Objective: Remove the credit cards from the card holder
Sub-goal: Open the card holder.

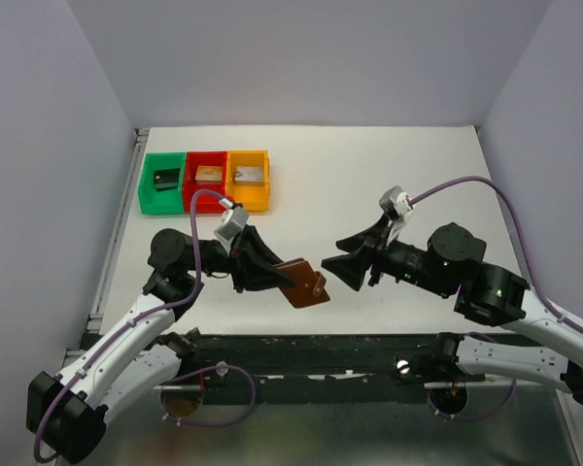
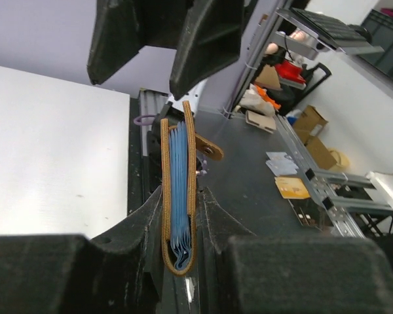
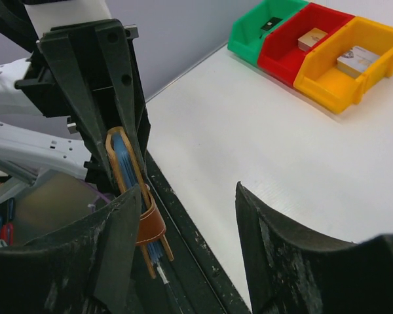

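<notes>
Nearest me, above the middle of the table's near edge, my left gripper [image 1: 272, 276] is clamped on the wallet [image 1: 307, 284] and holds it off the surface. The fold sits deep between the fingers, and the open edge and snap tab [image 2: 207, 149] point at my right gripper [image 1: 342, 268]. That gripper's fingers are spread wide, just beside the wallet and not touching it.

The cards [image 2: 178, 190] show only as a tight stack of pale blue edges between the leather sides. I judge them light, thin, stiff and slick, while the leather is soft and will give. I would pinch a card's exposed edge at the open side, and I suspect several may come out together.

Beyond that, the white tabletop [image 1: 389, 175] looks smooth and hard. At the far left corner stand a green bin [image 1: 163, 156], a red bin [image 1: 207, 155] and an orange bin [image 1: 253, 203], each holding a small block. Plain pale walls close the sides and back.
</notes>
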You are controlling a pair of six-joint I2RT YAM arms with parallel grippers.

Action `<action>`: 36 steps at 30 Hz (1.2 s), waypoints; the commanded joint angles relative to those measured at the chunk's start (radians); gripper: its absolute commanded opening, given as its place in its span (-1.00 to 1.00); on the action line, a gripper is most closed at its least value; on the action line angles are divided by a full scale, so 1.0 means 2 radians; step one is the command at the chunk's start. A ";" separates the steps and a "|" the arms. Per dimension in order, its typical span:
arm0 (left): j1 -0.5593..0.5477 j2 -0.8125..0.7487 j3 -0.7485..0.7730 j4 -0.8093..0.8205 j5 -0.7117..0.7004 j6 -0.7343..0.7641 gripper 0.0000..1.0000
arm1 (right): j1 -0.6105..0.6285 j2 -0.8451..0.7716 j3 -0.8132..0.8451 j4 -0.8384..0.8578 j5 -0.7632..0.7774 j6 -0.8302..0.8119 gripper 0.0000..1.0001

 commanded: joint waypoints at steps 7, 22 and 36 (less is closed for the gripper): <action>0.003 0.005 0.009 0.077 0.079 -0.023 -1.00 | -0.002 -0.001 0.005 0.030 -0.073 0.015 0.35; 0.003 0.016 0.047 0.045 0.087 -0.010 -1.00 | -0.001 0.027 0.005 0.004 -0.102 0.011 0.29; 0.003 0.028 0.135 -0.284 -0.005 0.077 -1.00 | -0.001 -0.018 0.016 -0.102 0.090 -0.008 0.32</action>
